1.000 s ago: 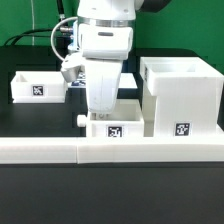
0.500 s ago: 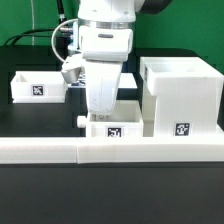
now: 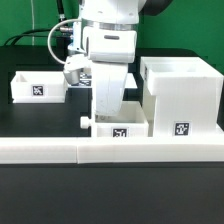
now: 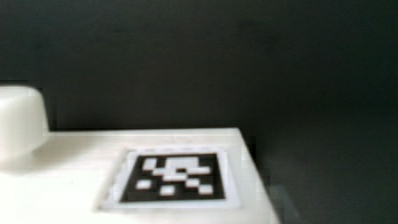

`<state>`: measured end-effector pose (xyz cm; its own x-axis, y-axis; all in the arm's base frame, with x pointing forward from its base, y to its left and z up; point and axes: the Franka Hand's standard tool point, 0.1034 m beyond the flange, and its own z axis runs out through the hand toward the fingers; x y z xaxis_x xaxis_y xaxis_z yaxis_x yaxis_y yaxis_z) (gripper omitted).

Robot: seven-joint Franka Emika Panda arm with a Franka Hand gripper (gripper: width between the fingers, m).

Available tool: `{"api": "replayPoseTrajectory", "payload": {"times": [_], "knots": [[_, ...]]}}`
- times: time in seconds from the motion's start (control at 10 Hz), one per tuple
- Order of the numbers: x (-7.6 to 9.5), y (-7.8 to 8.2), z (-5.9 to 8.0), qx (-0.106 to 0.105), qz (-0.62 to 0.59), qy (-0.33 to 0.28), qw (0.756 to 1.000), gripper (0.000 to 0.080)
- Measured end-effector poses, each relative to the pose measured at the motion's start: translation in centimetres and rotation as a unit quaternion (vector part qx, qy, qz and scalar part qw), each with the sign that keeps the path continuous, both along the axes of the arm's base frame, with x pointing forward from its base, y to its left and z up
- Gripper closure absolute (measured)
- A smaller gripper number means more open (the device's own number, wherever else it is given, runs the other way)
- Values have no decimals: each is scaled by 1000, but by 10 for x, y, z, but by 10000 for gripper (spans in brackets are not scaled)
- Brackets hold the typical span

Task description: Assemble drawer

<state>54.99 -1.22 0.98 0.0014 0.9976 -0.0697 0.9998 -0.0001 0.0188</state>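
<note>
Pincer closed on tray (image 3: 121, 131) wall, housing (image 3: 180, 96) just beside

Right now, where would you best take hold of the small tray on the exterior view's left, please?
I would grip the left tray by one thin upright wall, straight down from above: it sits level, open side up, its rim exposed.

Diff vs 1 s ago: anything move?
The arm and the middle tray under it shifted slightly toward the exterior view's right, closer to the housing. The left tray and housing stayed put. Grip not visible.
</note>
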Motion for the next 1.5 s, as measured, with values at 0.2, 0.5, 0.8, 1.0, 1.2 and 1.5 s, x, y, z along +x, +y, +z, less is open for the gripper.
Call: {"api": "replayPoseTrajectory", "payload": {"times": [0.2, 0.5, 0.8, 1.0, 1.2, 1.5], "knots": [[-1, -1, -1, 0, -1, 1, 1000, 757], [-2, 0, -1, 0, -2, 7, 1000, 757], [3, -1, 4, -3, -4, 15, 1000, 757], [4, 2, 4, -3, -11, 13, 1000, 757], [3, 0, 3, -3, -12, 14, 1000, 757], [3, 2, 4, -3, -11, 16, 1000, 757]]}}
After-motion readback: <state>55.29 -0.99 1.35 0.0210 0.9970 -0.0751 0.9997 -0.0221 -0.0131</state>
